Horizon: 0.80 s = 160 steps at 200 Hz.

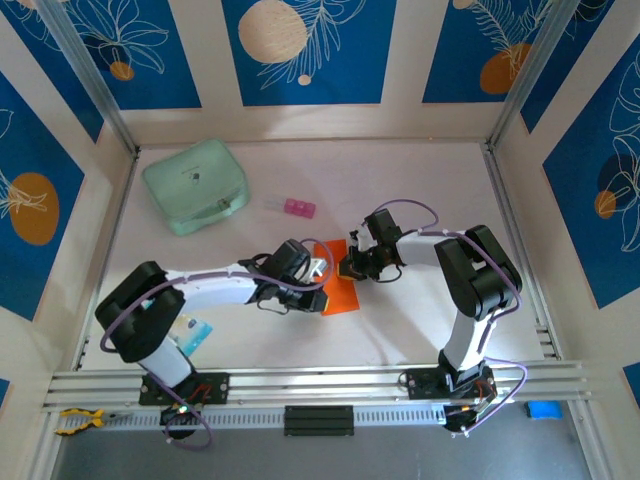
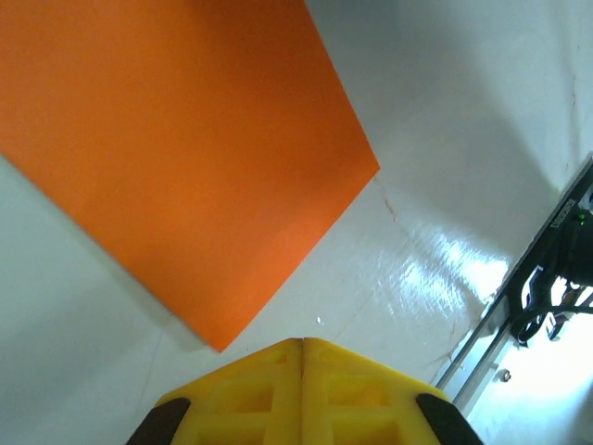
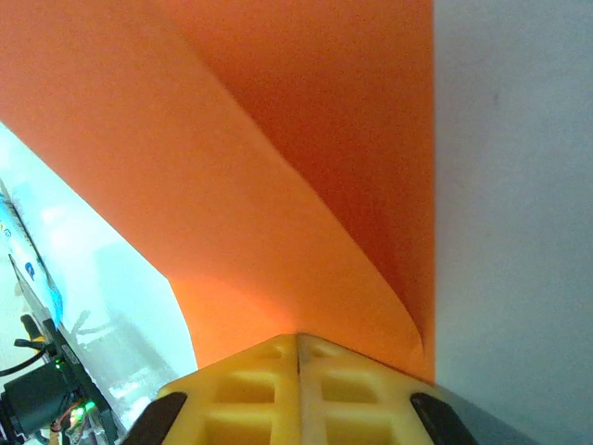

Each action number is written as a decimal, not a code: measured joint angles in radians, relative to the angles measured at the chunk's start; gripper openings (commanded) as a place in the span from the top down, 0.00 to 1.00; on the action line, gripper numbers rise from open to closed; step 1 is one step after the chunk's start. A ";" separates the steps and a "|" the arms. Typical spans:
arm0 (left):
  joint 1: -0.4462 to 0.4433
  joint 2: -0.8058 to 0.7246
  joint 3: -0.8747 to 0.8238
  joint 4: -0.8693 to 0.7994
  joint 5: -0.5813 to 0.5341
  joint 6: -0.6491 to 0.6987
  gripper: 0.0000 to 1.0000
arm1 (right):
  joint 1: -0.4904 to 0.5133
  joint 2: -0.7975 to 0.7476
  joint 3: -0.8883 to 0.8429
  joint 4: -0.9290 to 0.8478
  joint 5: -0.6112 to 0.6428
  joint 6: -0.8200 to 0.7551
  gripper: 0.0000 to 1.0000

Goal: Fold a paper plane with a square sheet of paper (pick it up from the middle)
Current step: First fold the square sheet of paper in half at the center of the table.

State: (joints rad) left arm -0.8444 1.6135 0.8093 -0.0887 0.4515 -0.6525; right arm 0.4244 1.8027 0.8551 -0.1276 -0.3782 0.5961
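The square sheet of paper (image 1: 341,293) is bright orange and lies mid-table between both arms, partly folded over on itself. In the right wrist view one layer (image 3: 213,204) curves up over a darker, shadowed layer (image 3: 371,120), with a crease running along the right edge. My right gripper (image 1: 351,268) (image 3: 298,336) is shut, its yellow tips against that raised layer. My left gripper (image 1: 318,270) (image 2: 301,340) is shut too, with nothing in it. It hangs over bare table just short of the paper's near corner (image 2: 220,348), where the paper (image 2: 176,139) lies flat. No finished paper plane is in view.
A mint-green case (image 1: 195,186) sits at the back left, and a small pink block (image 1: 298,208) lies behind the paper. Aluminium rails (image 1: 320,381) (image 2: 547,269) run along the near edge. Patterned walls close in the table on three sides.
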 measured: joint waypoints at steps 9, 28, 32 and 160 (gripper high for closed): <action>0.002 0.024 0.011 0.010 0.005 -0.004 1.00 | 0.000 0.000 0.000 0.000 0.000 0.000 1.00; 0.003 0.072 0.030 0.029 0.020 -0.004 1.00 | 0.000 0.000 0.000 0.000 0.000 0.000 1.00; 0.003 0.083 0.034 0.031 0.024 -0.005 1.00 | 0.000 0.000 0.000 0.000 0.000 0.000 1.00; 0.032 -0.047 -0.093 0.055 0.095 -0.003 0.98 | -0.002 -0.004 -0.012 0.019 -0.005 -0.001 1.00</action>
State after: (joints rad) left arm -0.8124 1.5665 0.7162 -0.0341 0.5465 -0.6556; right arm 0.4225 1.7988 0.8429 -0.1089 -0.3836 0.5953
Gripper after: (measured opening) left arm 0.064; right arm 0.063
